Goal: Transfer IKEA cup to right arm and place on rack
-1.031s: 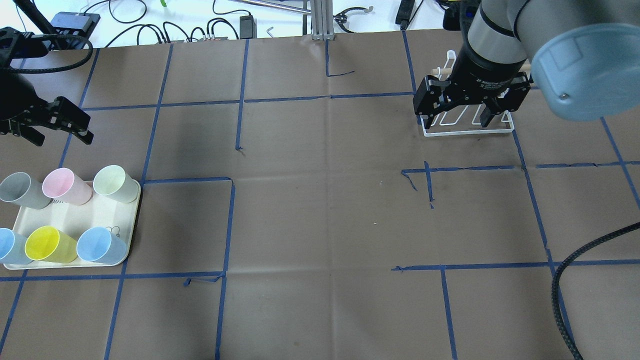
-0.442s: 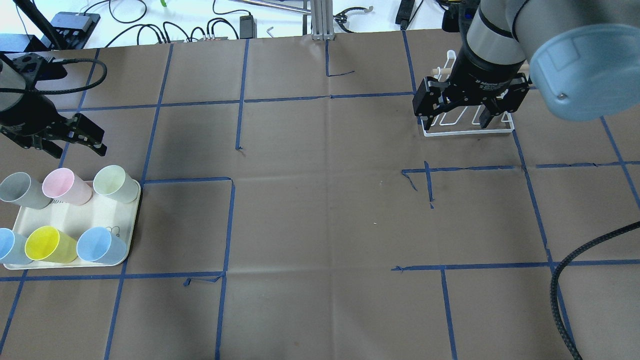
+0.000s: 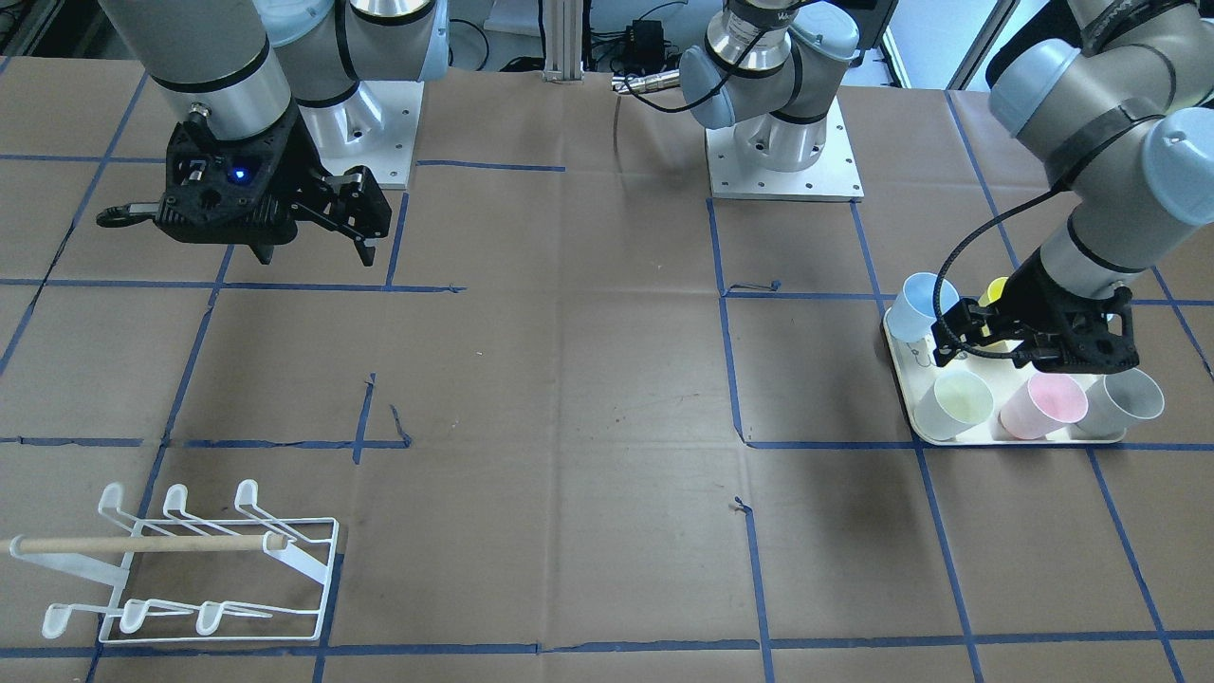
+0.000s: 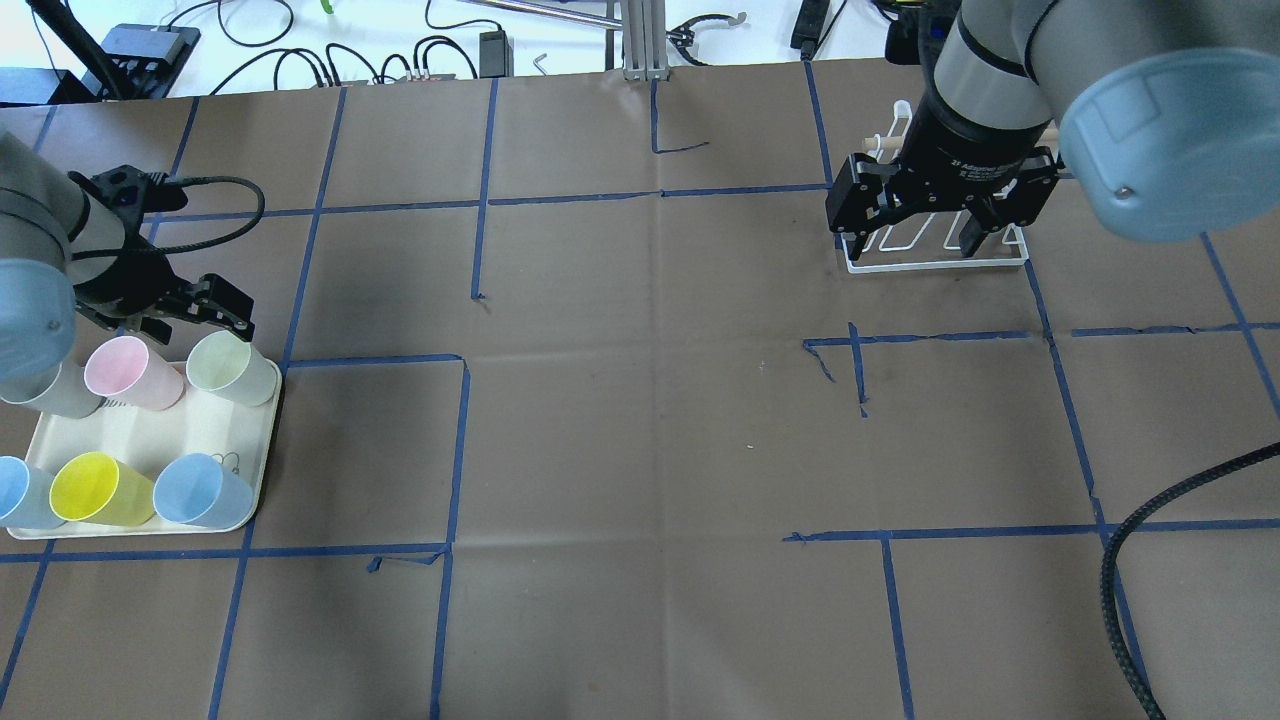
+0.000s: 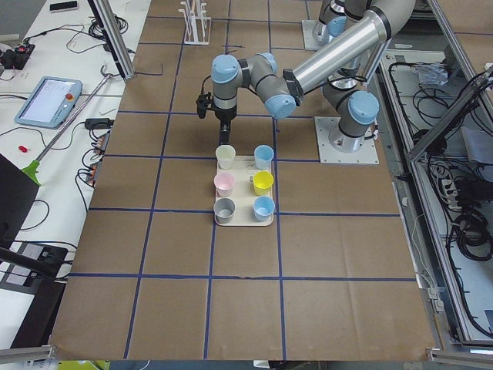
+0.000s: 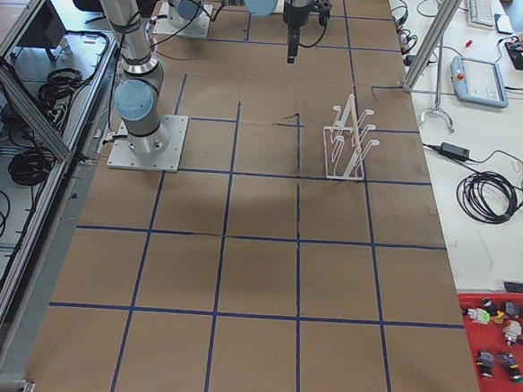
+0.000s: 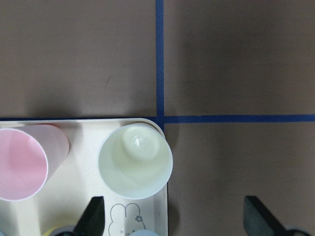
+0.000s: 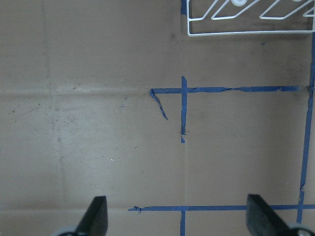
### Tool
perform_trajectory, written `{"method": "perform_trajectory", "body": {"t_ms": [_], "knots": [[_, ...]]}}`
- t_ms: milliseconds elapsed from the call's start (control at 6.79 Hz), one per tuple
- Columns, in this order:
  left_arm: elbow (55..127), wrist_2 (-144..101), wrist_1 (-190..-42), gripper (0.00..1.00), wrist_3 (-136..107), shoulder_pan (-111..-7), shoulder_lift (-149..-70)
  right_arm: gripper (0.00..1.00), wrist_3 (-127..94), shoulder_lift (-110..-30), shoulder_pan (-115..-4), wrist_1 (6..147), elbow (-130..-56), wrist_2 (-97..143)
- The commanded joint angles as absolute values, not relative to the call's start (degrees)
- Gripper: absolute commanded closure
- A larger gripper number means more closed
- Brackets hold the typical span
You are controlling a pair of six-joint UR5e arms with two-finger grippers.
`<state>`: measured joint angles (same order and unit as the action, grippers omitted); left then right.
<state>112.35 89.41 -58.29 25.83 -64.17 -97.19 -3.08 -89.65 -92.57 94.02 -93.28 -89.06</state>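
Observation:
Six IKEA cups stand on a cream tray [image 4: 140, 435]: grey [image 4: 45, 392], pink [image 4: 130, 370], pale green [image 4: 230, 365], yellow [image 4: 100, 488] and two blue [image 4: 200, 490]. My left gripper [image 4: 195, 318] is open and empty, well above the tray's far edge by the pale green cup [image 7: 135, 160]; its fingertips [image 7: 93, 216] show at the bottom of the left wrist view. My right gripper [image 4: 915, 235] is open and empty, held high. It overlaps the white wire rack [image 4: 940, 255] in the overhead view but is far from the rack [image 3: 190, 569] in the front-facing view.
The brown paper table carries a blue tape grid. A thick braided hose [image 4: 1130, 560] hangs over the near right corner. Cables and boxes [image 4: 440, 50] lie past the far edge. The arm bases [image 3: 782, 152] stand on the robot's side.
My left arm has come down toward the tray, so its open gripper is now above the pale green cup. The right arm has barely moved.

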Motion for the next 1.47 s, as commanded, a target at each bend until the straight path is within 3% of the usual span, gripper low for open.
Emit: {"method": "perform_trajectory", "body": {"t_ms": [0, 737, 884, 1179, 1326], "knots": [[118.20, 89.38, -50.73, 0.01, 24.87, -64.16, -99.21, 0.00, -2.99, -89.39, -92.64, 95.17, -93.34, -88.77], [117.42, 89.65, -50.36, 0.04, 26.10, -63.98, -101.95, 0.00, -9.03, -86.67, -92.99, 109.13, -93.34, -88.77], [117.33, 89.65, -50.36, 0.23, 26.71, -63.98, -101.95, 0.00, -10.71, -86.40, -93.08, 113.25, -93.34, -88.77], [115.68, 89.65, -50.54, 0.76, 28.04, -63.81, -102.30, 0.00, -15.63, -86.13, -93.43, 116.37, -93.34, -88.59], [114.79, 89.65, -50.80, 0.92, 28.21, -63.72, -102.57, 0.00, -17.65, -86.05, -93.34, 116.63, -93.43, -87.29]]}}
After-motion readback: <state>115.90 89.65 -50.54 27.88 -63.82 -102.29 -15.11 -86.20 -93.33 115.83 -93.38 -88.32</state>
